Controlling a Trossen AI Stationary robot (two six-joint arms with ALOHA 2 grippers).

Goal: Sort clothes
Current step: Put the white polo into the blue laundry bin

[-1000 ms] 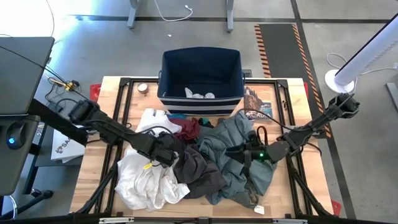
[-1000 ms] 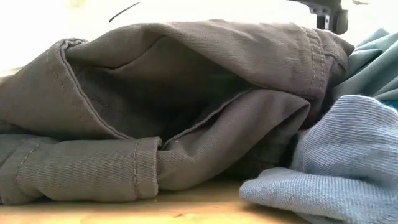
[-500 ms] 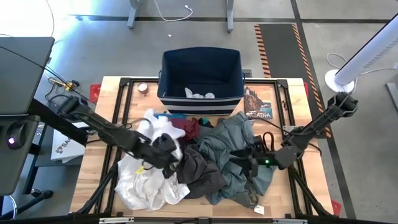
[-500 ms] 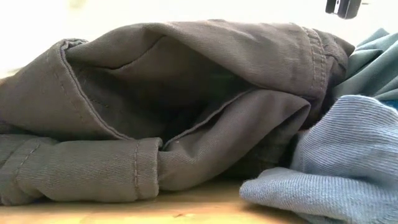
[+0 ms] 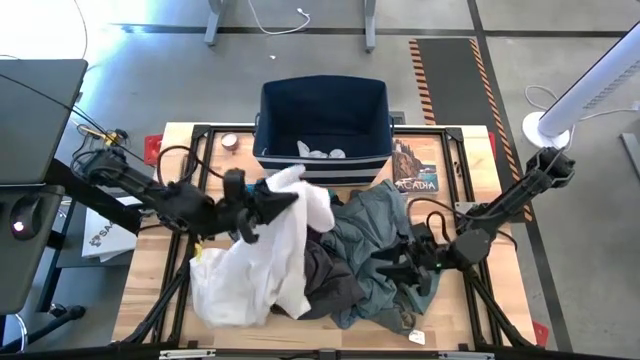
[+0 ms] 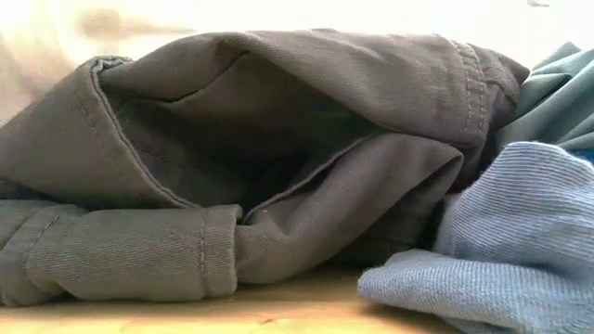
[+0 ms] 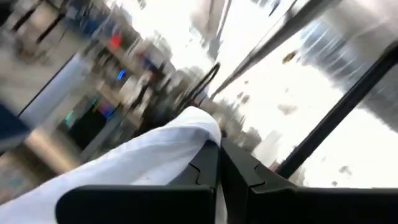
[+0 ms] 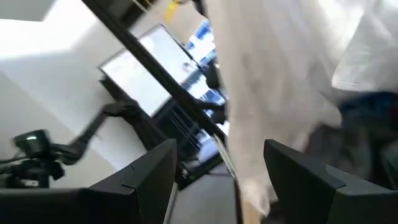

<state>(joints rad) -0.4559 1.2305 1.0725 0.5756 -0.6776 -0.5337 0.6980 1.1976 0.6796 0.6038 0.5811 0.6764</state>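
Left pincer (image 5: 262, 203) now clamped on the white garment (image 5: 268, 252), hoisted off the counter (image 5: 180, 150) since a moment ago, ready for the bin (image 5: 322, 120); right pincer (image 5: 400, 268) wide over the shirt (image 5: 375, 235).

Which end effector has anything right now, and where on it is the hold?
The left end effector is shut on the white garment, pinching a fold near its upper edge. The right end effector is open over the grey-green shirt, holding nothing.

A navy bin (image 5: 323, 112) stands beside a booklet (image 5: 415, 166).
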